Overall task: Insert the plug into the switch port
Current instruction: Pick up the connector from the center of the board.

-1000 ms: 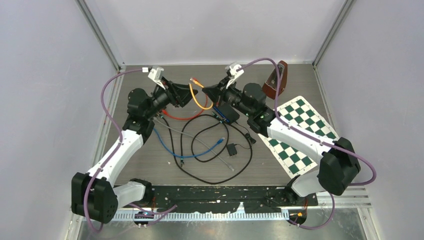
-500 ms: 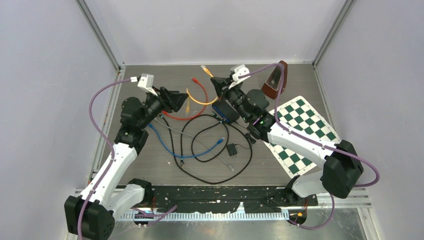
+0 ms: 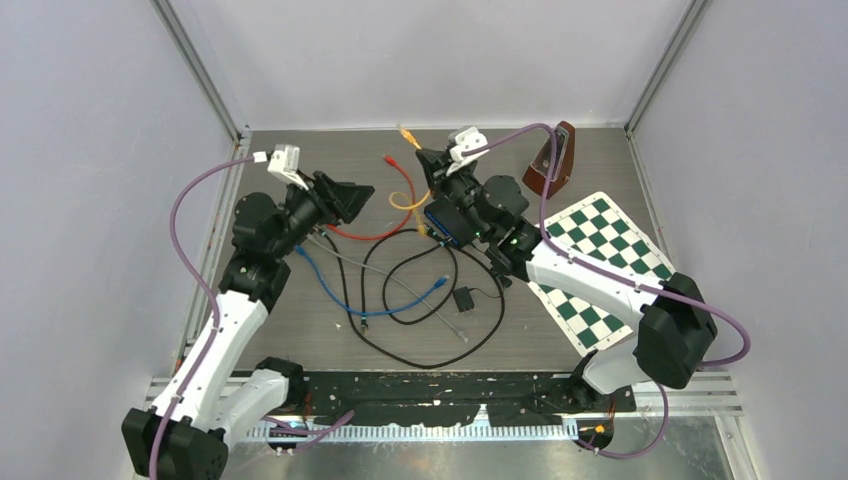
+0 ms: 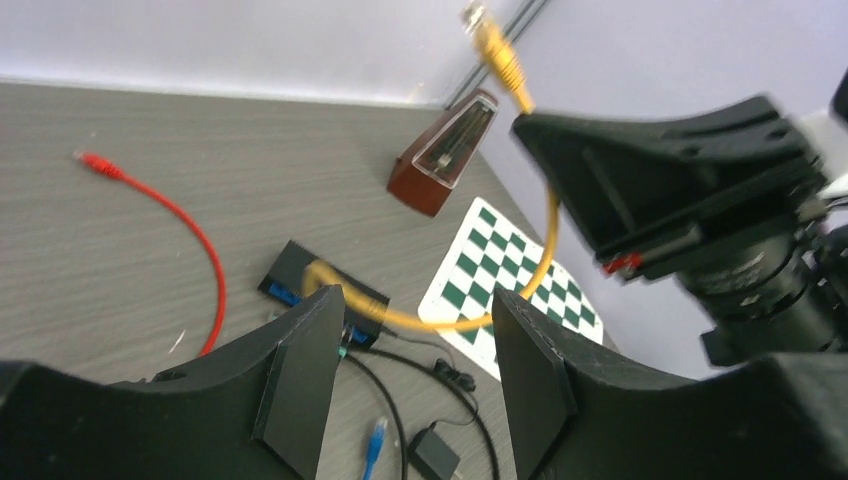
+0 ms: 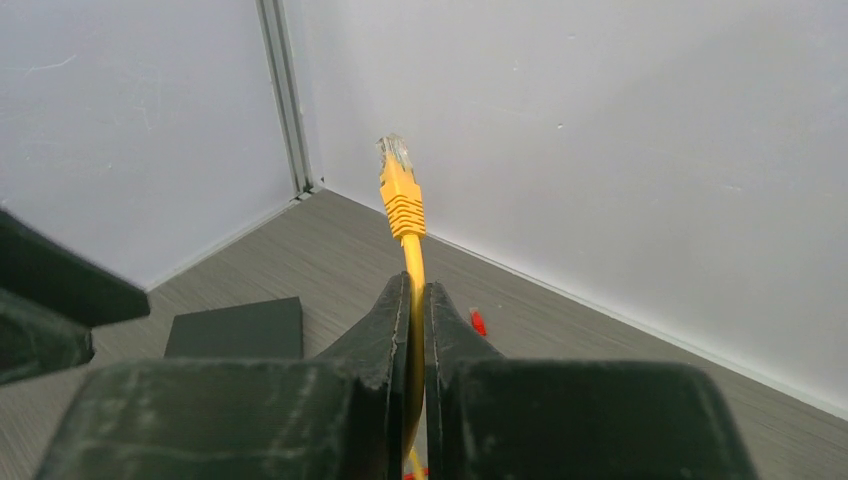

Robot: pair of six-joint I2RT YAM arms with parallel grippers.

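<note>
1. while the right gripper [image 5: 415,300] is pressed together on the yellow cable [image 5: 412,250] just below its plug [image 5: 398,185], the plug stands clear above the fingertips, raised off the table [image 3: 320,340].
2. the left gripper [image 4: 413,320] is spread wide and holds nothing.
3. the switch [image 3: 447,222] lies on the table beneath the right arm, apart from the plug.
4. judged status: grasp done; insertion not yet begun.
5. remaining: turn the plug toward a port, align it, press it home.
</note>
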